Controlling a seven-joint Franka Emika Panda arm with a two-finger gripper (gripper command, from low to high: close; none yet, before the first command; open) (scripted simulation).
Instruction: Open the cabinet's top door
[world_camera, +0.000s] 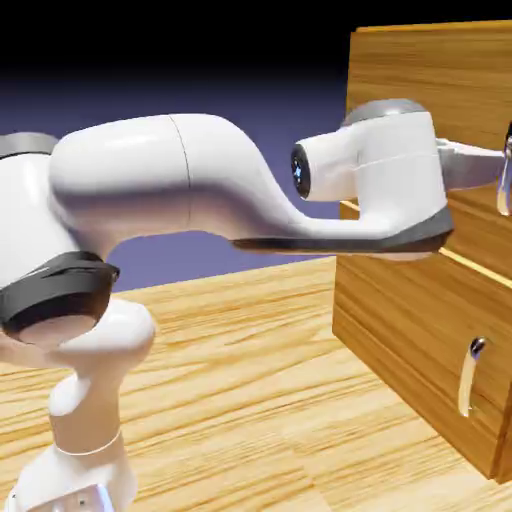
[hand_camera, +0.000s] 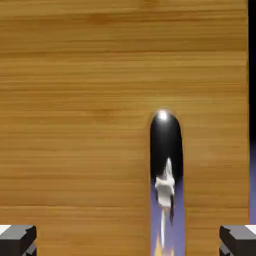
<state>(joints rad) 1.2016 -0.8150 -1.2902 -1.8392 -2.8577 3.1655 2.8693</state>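
The cabinet (world_camera: 400, 300) is a light-brown wood-grain box at the exterior view's right. Its top door (world_camera: 440, 80) carries a curved silver handle (world_camera: 506, 175) at the picture's right edge. My gripper (world_camera: 492, 158) reaches level with that handle, its tips just short of it. In the hand view the top door (hand_camera: 75, 100) fills the picture. The handle (hand_camera: 166, 150) shows as a dark shiny bar a little right of the middle. My gripper (hand_camera: 128, 242) is open, and its two grey fingertips (hand_camera: 17, 239) stand far apart at the bottom corners with the handle between them and untouched.
Below the top door sits the shorter lower door (world_camera: 420, 340) with its own small silver handle (world_camera: 470, 375). The cabinet stands on a wood-grain table (world_camera: 250, 400). My white arm (world_camera: 200, 190) spans the picture from the lower left.
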